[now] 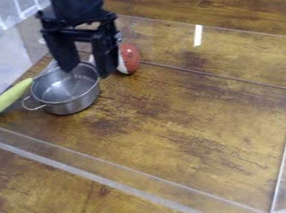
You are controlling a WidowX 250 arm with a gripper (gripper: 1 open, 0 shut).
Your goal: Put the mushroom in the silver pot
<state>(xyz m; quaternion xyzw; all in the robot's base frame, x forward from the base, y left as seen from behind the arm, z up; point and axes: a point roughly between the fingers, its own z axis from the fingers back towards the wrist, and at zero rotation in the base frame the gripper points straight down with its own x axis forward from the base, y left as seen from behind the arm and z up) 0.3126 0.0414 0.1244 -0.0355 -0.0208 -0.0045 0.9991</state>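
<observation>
Wooden tabletop: dark, knotted planks fill the near and middle ground; bare at the front.

Clear acrylic wall: low transparent barrier crossing the near part of the table diagonally, with further panels along the right and left edges.

Corn cob: long, yellow-green, lying at the left edge, just beside the silver pot, apart from the gripper.

Silver pot: small round steel pot, upright, two loop handles at the rim; interior appears empty. It stands left of centre, in the far half of the table.

Gripper: black, pointing straight down, jaws spread wide and holding nothing. Its fingertips hang over the pot's far rim, one finger at the middle of the rim, the other at the right.

Mushroom: red cap, whitish stem, lying on its side on the table just right of the gripper's right finger and beside the pot, outside it. Whether it touches the finger cannot be told.
</observation>
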